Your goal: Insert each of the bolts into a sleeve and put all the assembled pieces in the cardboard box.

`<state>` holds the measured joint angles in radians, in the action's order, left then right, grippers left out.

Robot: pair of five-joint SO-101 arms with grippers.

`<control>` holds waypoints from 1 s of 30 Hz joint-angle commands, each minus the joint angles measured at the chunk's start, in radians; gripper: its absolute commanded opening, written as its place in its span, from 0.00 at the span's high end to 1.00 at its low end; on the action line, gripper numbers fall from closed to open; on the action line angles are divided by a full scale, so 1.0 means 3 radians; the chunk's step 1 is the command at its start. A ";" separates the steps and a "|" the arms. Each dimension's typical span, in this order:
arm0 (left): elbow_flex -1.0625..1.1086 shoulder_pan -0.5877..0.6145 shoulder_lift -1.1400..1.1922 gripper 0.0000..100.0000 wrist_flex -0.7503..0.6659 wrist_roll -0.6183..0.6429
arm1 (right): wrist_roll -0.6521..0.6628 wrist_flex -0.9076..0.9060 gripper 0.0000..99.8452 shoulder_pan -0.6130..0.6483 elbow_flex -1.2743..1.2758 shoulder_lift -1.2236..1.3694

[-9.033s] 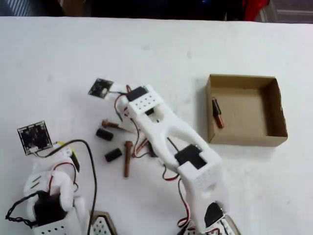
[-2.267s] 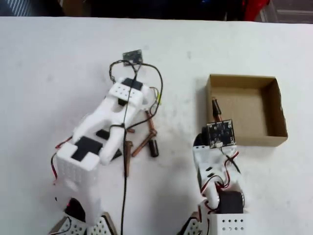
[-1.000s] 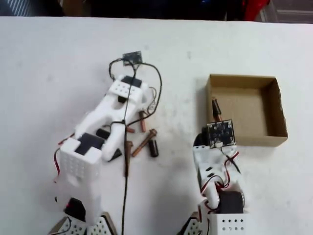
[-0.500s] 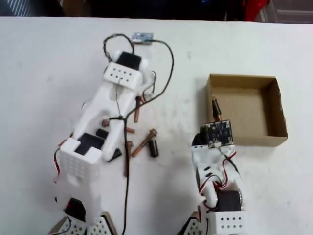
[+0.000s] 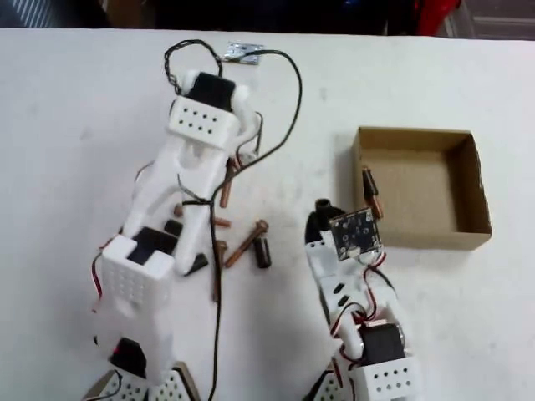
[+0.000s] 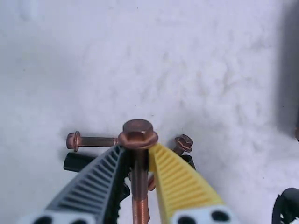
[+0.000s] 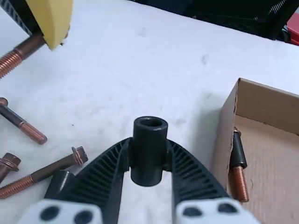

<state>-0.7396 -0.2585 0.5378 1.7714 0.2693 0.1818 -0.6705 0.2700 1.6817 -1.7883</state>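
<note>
Left gripper (image 6: 136,151) clamped on a bolt (image 6: 138,134), held above mid-desk; right gripper (image 7: 148,161) clamped on a sleeve (image 7: 150,135), just beside the cardboard box (image 5: 468,188); one assembled piece (image 5: 370,192) sits inside against the box's left wall; held pair not yet mated; several loose bolts (image 5: 246,243) and sleeves (image 5: 262,253) left mid-desk
</note>
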 commanded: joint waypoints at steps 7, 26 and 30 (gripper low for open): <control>0.0803 0.0054 -0.1118 0.98 -0.0102 0.0077 | 0.0005 0.0279 0.98 0.0304 0.0026 -0.0038; 0.3135 0.0274 -0.3511 0.98 -0.1565 -0.0077 | -0.0020 0.0872 0.98 0.1184 0.0026 -0.0028; 0.3519 0.0248 -0.4043 0.98 -0.1979 -0.0077 | -0.0026 0.0872 0.98 0.1317 0.0026 -0.0033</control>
<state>0.2501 -0.1849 -0.4964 1.3126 0.2555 0.1818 -0.4404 0.6383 1.6817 -1.7883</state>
